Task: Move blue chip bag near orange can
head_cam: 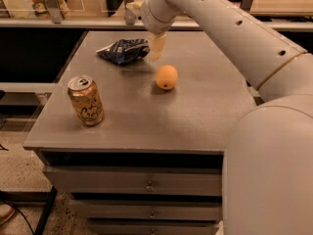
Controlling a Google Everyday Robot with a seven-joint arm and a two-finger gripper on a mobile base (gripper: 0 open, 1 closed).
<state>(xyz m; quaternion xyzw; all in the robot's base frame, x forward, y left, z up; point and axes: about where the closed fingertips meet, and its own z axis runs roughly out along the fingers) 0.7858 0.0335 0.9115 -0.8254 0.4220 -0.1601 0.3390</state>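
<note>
The white arm (244, 43) stretches from the lower right (its bulky near segment (269, 170) fills that corner) diagonally up and to the left. At its far end the rounded wrist (155, 12) bends downward. The pale gripper (157, 45) hangs below it, pointing down, in the upper centre of the view.

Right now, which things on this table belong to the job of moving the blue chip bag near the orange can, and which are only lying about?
Belong to the job:
blue chip bag, at the far side
orange can, upright, front left
end effector, just right of the bag

Only lying about:
orange fruit, near the middle of the table
</note>
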